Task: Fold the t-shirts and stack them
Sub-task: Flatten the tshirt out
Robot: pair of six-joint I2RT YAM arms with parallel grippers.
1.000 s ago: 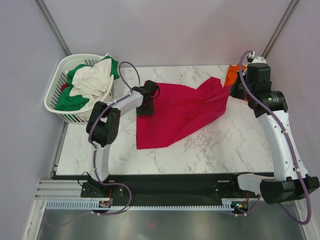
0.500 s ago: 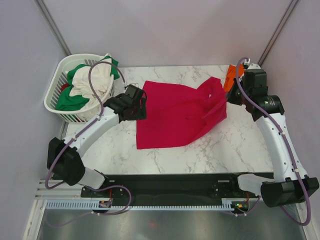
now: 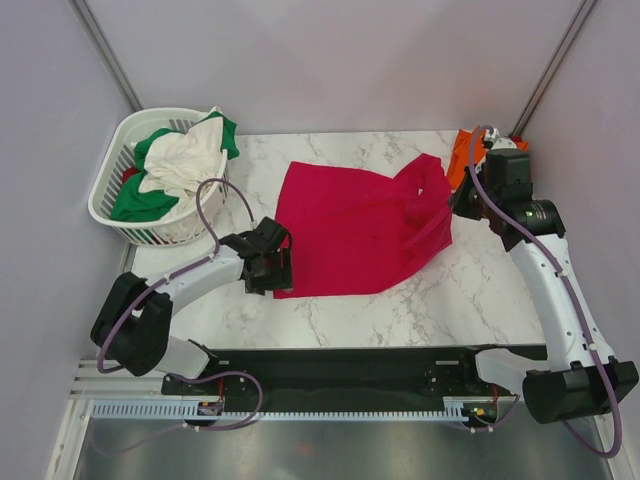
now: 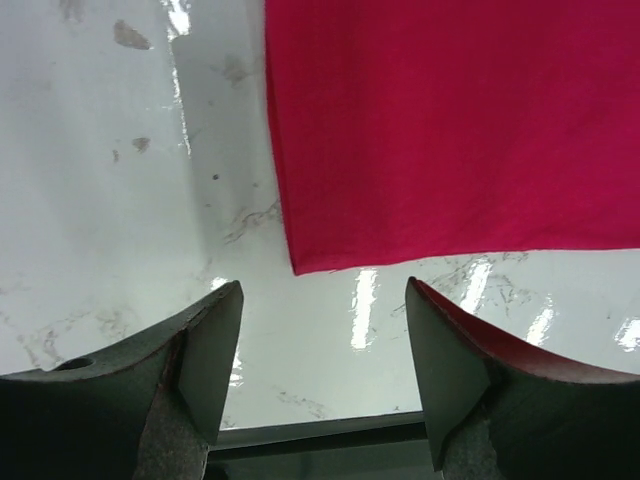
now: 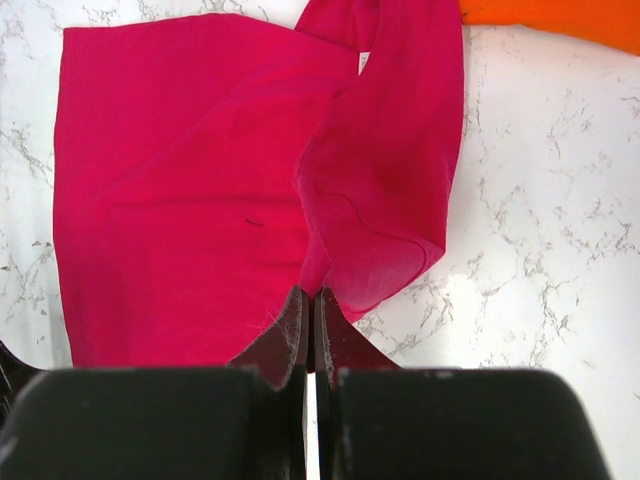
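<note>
Top external view: the crimson shirt (image 3: 350, 235) lies spread on the table (image 3: 450, 290), roughly centred. Its left part is flat. Its right part is gathered into a raised fold that runs up to the right gripper (image 3: 462, 200).

Right gripper: closed. In the right wrist view the fingertips (image 5: 300, 325) meet with no gap, and a ridge of crimson shirt (image 5: 180, 200) rises to the tips, so the gripper is pinching that fold. The orange shirt (image 5: 560, 18) lies at the far edge, just beyond the crimson one. From above, the orange shirt (image 3: 462, 155) sits in the far right corner of the table, partly hidden by the right arm.

Left gripper (image 3: 270, 262): open, positioned at the near left corner of the crimson shirt. In the left wrist view the fingers (image 4: 205, 350) stand wide apart with only bare table between them. The shirt corner (image 4: 298, 268) lies just ahead of the gap and no contact is visible.

Basket (image 3: 108, 205): on the far left corner of the table. It contains a cream shirt (image 3: 185, 160) on top of a green shirt (image 3: 135, 205), with a small patch of dark red cloth (image 3: 128, 176) at the left rim.
</note>
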